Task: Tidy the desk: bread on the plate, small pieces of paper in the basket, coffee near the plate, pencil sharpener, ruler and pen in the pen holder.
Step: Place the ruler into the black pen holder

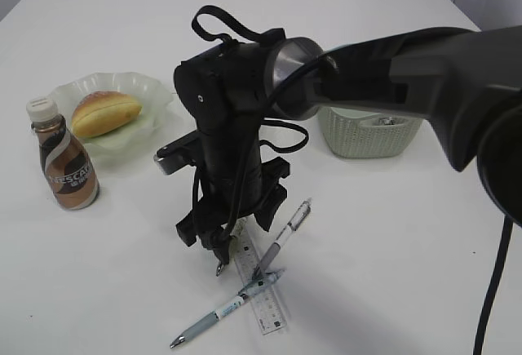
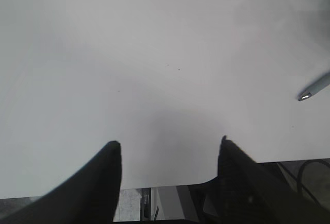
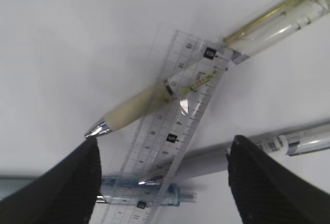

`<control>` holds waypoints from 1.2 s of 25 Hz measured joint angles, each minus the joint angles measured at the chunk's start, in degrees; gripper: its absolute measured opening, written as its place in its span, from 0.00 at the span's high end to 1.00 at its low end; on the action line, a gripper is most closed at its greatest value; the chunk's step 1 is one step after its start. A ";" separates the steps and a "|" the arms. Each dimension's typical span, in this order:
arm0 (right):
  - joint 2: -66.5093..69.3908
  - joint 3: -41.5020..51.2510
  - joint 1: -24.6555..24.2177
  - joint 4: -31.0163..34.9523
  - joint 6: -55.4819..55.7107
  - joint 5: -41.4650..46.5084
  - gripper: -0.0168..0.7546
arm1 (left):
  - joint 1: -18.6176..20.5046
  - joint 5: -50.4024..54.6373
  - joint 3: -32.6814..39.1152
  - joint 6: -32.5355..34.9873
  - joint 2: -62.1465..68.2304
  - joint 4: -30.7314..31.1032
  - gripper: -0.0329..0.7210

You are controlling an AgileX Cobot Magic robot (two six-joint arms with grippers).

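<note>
- Right gripper (image 1: 218,259) points down over the clear ruler (image 1: 258,288) on the tabletop (image 1: 391,232); jaws spread, holding nothing. Wrist view: fingertips (image 3: 77,175) flank the ruler (image 3: 175,136).
- Three pens cross the ruler: a cream-grip pen (image 3: 206,64) lies beneath it; a second pen (image 1: 227,310) lies beneath it, blue clip (image 3: 147,197) showing near the ruler's lower end.
- Left gripper (image 2: 169,149): jaws spread, empty, above bare tabletop; a pen tip (image 2: 314,89) shows at the right edge.
- Bread (image 1: 104,113) sits on the plate (image 1: 151,87). Coffee bottle (image 1: 65,155) stands upright just beside the plate.
- Basket (image 1: 367,139) stands behind the right arm; contents unclear.
</note>
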 joint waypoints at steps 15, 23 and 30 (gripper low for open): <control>0.00 0.00 0.00 0.84 -5.62 0.00 0.25 | 0.00 0.00 0.00 0.00 0.00 0.00 0.38; 0.00 0.00 0.00 1.36 -5.66 0.00 0.25 | 0.00 0.00 0.00 0.00 0.00 0.09 0.38; 0.00 0.00 0.00 0.39 -5.75 0.00 0.25 | 0.00 0.00 0.00 0.00 0.00 0.09 0.38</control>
